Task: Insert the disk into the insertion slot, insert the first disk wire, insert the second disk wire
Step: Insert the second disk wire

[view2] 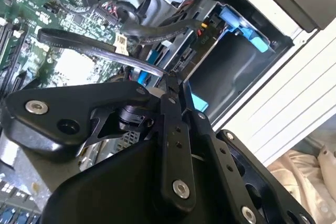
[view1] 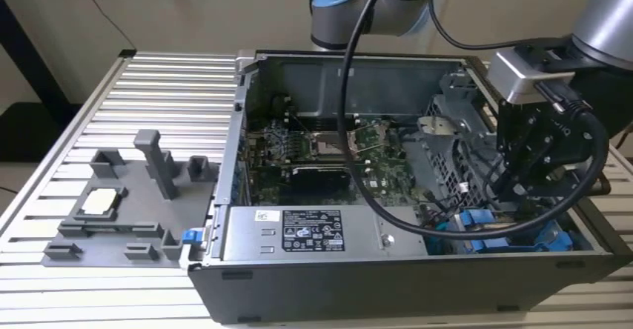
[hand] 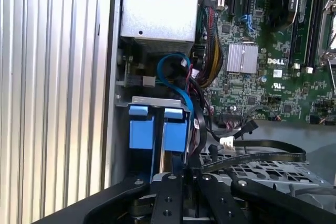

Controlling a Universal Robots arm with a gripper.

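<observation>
One open computer case (view1: 396, 270) sits on a ribbed metal table (view1: 118, 121), with the gripper (view1: 524, 184) lowered into its near corner on the exterior view's right, above the blue drive carriers (view1: 505, 236). In both wrist views the black fingers (hand: 170, 192) stand pressed close together, pinching a thin flat black cable (hand: 252, 158) that arcs over the motherboard (hand: 273, 66). The disk's blue carrier frame (hand: 157, 129) sits in the drive bay just beyond the fingertips, beside a looping blue cable (hand: 176, 77). A grey fixture (view1: 129, 203) lies on the table at the exterior view's left.
</observation>
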